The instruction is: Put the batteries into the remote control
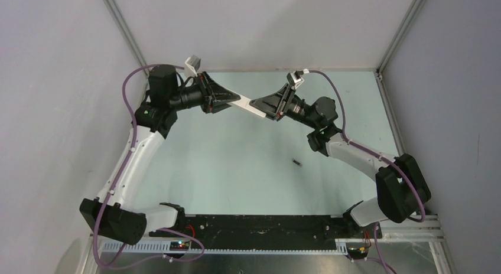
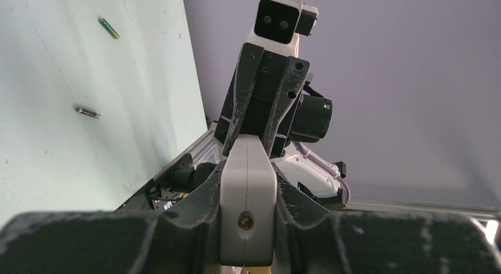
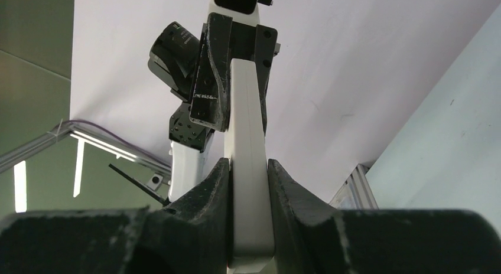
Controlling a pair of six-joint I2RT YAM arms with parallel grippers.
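The pale table (image 1: pixel 224 168) bears 2 things (set apart): a greenish battery (image 2: pixel 109 28), a darker battery (image 2: pixel 87 112).

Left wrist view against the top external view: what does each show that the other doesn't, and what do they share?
Left wrist only: two batteries lying apart on the table, plus the remote control's end face close up. Top external only: both arms whole, with the remote control bridging the gap between them; just one battery shows. Shared: the left claw and right claw shut on opposite ends of the remote control.
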